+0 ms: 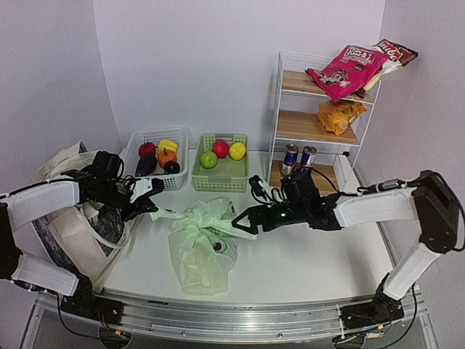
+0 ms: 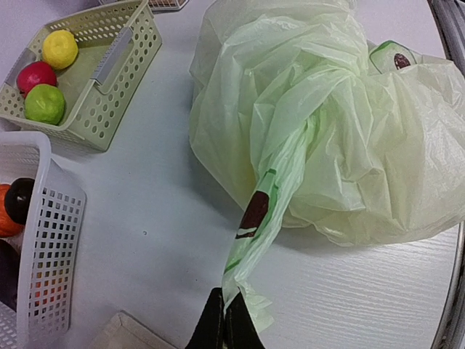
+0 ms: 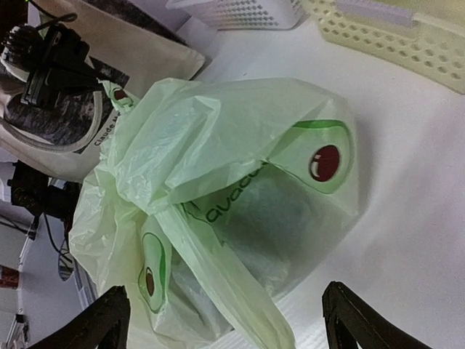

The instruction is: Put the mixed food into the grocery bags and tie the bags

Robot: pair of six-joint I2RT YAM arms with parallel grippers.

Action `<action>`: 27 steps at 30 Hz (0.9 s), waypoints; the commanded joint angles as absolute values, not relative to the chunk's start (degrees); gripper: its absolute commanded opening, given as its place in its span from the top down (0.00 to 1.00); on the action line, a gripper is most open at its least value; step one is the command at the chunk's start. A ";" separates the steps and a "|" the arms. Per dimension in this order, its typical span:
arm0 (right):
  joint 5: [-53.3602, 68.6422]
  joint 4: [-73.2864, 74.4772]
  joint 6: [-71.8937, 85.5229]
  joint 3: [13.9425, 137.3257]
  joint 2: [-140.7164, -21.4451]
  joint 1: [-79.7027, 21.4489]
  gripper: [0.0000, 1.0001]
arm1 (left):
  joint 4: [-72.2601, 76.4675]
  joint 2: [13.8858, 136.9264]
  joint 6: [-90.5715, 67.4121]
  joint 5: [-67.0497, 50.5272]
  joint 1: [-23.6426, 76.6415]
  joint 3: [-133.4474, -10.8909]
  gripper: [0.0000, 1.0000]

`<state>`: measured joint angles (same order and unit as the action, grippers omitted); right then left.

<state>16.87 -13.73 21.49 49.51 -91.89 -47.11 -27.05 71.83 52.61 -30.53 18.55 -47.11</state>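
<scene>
We find the bag (image 1: 202, 246) slumped mid-table (image 1: 312, 262) at the centre of the top frame. It is thin, soft, slippery film, so we judge it best taken by its handles (image 1: 168, 215), not the body. The left claw (image 2: 222, 326) is clenched on one handle (image 2: 256, 211) at the bottom of its wrist view, a pinch the top view blurs. The right claw (image 3: 232, 323) stands released, and both its own view and the top view show the other handle (image 3: 218, 287) lying loose between its fingers (image 3: 109, 320).

Two drink cans (image 1: 290, 156) on the bottom shelf of the wire rack (image 1: 278, 94), three snack packets (image 1: 345, 69) on its upper shelves, two baskets (image 1: 178, 179) left of it with three round fruits (image 1: 221, 148) in the green one, plus one canvas tote (image 1: 62, 225) and one plastic bag (image 1: 200, 247) also to its left.
</scene>
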 commanded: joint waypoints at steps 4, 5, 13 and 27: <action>32.51 -17.03 26.73 60.60 -103.47 -47.24 0.26 | -28.15 69.76 51.69 -32.17 18.34 -48.41 1.00; 33.56 -17.11 27.17 61.35 -104.19 -47.21 0.32 | -28.15 69.59 51.73 -32.01 18.39 -48.26 1.00; 42.97 -16.98 31.66 60.18 -107.28 -47.26 0.77 | -27.37 69.16 51.69 -29.68 18.31 -47.05 1.00; 20.80 7.71 23.33 56.70 -101.09 -47.27 1.00 | -23.85 71.47 52.62 -21.98 18.21 -45.88 1.00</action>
<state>30.90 -11.38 28.41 56.39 -104.87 -47.43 -26.63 70.62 52.47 -29.81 19.57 -46.87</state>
